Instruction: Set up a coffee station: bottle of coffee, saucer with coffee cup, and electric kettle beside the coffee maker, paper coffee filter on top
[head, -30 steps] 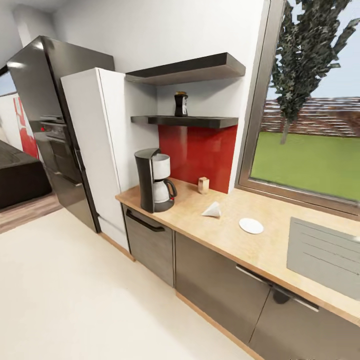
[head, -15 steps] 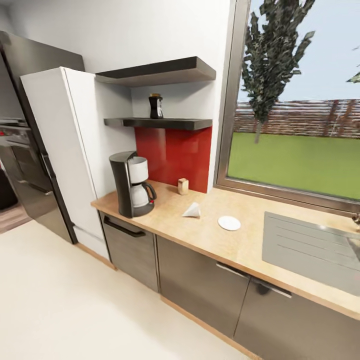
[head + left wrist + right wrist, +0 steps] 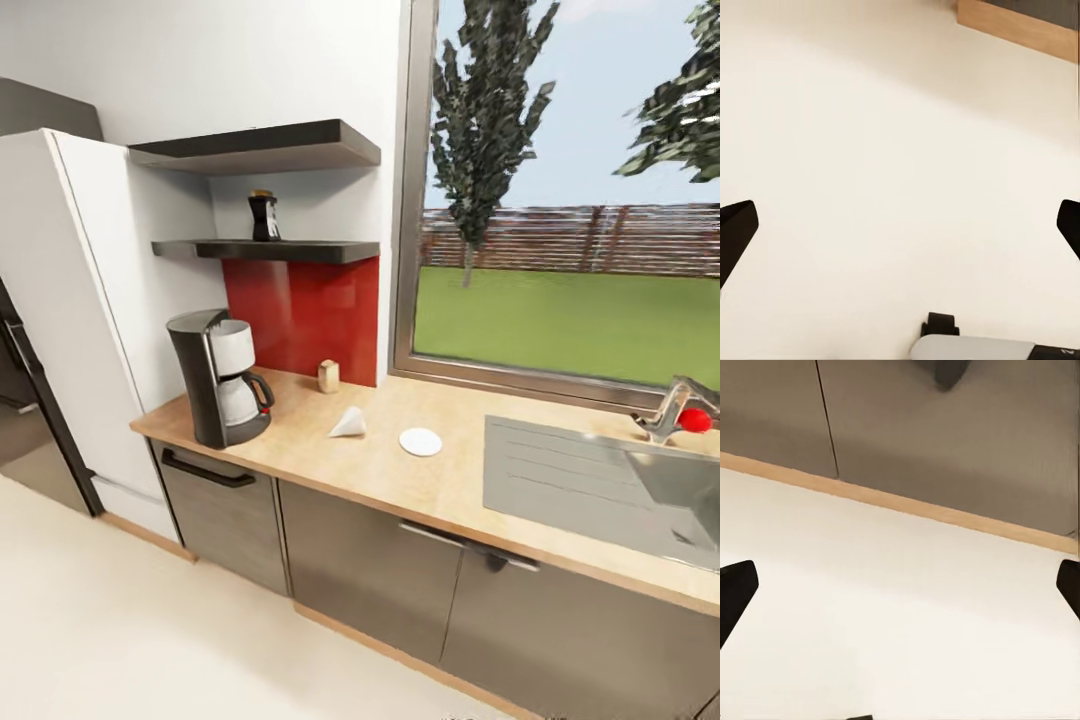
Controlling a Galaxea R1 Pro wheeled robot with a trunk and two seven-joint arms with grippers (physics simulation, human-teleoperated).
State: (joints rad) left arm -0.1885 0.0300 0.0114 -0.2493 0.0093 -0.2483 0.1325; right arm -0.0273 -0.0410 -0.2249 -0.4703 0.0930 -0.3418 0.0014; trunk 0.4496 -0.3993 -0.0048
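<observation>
The robot stands off from the kitchen surface [image 3: 440, 490], so the step in hand looks like the approach. The coffee maker [image 3: 218, 377] sits at the surface's left end; the paper coffee filter [image 3: 349, 423] and saucer [image 3: 420, 441] lie to its right, a small cup [image 3: 327, 376] by the red backsplash, the bottle of coffee [image 3: 264, 216] on the lower shelf [image 3: 300, 250]. Both the left tool [image 3: 900, 229] and right tool [image 3: 900, 585] are spread wide, empty, over the floor. Next likely calls for driving closer and raising an arm.
</observation>
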